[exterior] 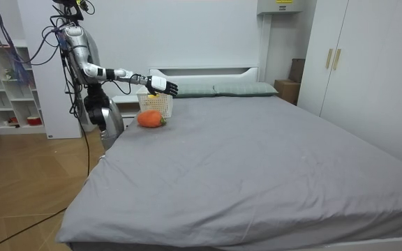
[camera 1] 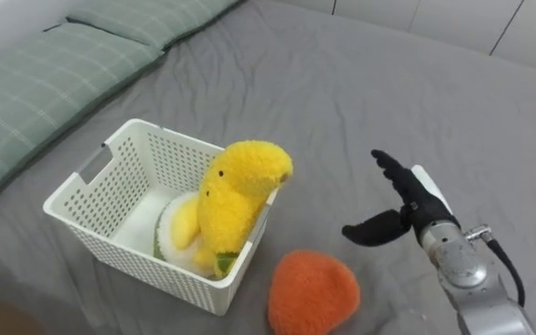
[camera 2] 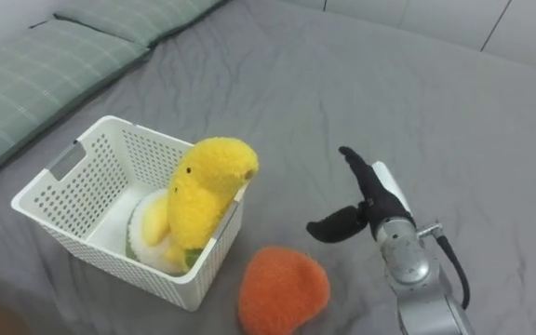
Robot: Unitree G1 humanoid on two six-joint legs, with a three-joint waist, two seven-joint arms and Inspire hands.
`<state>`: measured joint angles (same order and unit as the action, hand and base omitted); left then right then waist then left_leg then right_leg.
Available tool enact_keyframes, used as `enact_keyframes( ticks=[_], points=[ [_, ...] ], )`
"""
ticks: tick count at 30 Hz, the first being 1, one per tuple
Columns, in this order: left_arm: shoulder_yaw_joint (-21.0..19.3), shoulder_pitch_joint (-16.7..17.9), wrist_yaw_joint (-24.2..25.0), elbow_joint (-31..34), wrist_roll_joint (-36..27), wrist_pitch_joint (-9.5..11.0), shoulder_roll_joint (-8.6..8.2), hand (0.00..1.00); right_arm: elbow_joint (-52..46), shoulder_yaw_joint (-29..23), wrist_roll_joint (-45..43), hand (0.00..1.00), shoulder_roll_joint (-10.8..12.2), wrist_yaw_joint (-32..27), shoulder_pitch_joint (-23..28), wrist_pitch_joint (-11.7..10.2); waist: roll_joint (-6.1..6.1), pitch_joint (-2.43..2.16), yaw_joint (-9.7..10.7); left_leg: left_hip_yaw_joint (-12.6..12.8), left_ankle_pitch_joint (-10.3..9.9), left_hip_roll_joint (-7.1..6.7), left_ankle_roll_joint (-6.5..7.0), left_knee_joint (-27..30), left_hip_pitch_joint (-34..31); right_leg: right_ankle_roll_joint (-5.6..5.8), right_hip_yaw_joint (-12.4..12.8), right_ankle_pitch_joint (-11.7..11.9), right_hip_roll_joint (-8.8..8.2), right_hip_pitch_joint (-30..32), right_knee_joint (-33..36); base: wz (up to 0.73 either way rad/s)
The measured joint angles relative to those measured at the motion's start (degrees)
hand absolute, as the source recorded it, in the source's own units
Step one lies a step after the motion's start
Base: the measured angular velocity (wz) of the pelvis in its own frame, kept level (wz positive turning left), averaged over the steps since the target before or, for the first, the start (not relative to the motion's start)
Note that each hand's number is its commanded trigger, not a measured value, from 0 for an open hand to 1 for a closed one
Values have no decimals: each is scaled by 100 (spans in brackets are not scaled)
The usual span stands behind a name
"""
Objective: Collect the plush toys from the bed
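yellow plush (camera 1: 235,200) in white basket (camera 1: 110,200), orange toy (camera 1: 313,292) beside, right hand (camera 1: 408,209) spread empty

no readable text, label, number or sign is seen on anything in these views.

free: bare bed (camera 1: 389,84) beyond right hand (camera 1: 415,212) | obstacles: basket (camera 1: 128,256), orange toy (camera 1: 313,290) to its left
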<state>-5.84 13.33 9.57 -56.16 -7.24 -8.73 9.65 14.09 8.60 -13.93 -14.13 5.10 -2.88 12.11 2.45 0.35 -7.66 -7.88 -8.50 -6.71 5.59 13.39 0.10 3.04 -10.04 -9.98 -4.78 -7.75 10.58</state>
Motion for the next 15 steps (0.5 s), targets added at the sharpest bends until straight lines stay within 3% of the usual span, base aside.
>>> enact_keyframes(
  ticks=[15],
  points=[
    [40,20,1,79,-5,1,-19,0,609,609,-422,0,166,537,8,61,-9,-4,-234,-16,-17,-7,15,0,-49,0,-134,0,-12,38,-7,0]
  ],
)
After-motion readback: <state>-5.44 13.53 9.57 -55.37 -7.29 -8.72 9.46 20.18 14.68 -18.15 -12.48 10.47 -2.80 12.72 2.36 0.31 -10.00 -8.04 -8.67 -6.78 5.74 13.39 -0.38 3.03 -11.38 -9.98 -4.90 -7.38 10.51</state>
